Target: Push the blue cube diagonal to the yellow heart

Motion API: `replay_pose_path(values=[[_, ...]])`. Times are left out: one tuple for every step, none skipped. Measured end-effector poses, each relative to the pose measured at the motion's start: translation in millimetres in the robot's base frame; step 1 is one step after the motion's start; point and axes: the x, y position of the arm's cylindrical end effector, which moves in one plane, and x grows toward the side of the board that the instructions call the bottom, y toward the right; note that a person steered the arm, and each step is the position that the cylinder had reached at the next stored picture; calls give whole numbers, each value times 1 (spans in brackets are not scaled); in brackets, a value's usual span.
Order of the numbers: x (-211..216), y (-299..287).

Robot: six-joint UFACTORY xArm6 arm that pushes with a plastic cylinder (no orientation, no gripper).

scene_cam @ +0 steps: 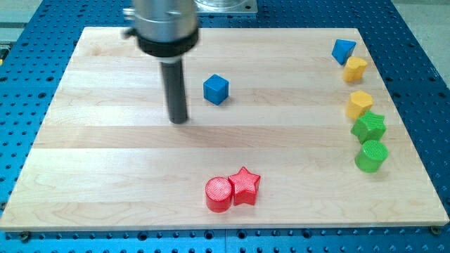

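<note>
No bins or trays here; everything sits loose on the wooden counter (105,169). My rod hangs straight down from the view's top, my tip (180,119) on the counter just left of the blue cube (216,89), apart from it. No jaws on this rig, so nothing to report open or closed.

Blue cube: small, solid blue, near the board's centre, upper half.

Right edge, top to bottom: blue wedge-like block (343,50), yellow heart (355,69) touching it, second yellow block (359,104), green star (369,127), green cylinder (371,155).

Bottom centre: red cylinder (219,195) touching red star (245,185).
</note>
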Motion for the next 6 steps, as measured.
replay_pose_path(values=[[-29,70],[-26,109],[-45,26],[-73,71],[-38,144],[-82,138]])
